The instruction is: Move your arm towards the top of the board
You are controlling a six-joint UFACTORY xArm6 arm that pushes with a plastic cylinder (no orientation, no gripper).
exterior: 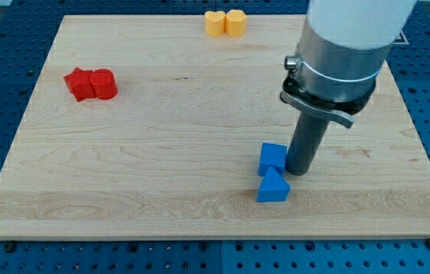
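My tip rests on the wooden board at the view's lower right. It stands right beside the blue cube, on that block's right side, seemingly touching it. A blue triangular block lies just below the cube and down-left of my tip. The arm's grey and white body rises toward the view's top right.
A red star-shaped block and a red cylinder sit together at the view's left. A yellow heart-shaped block and a yellow block sit together at the board's top edge. A blue perforated table surrounds the board.
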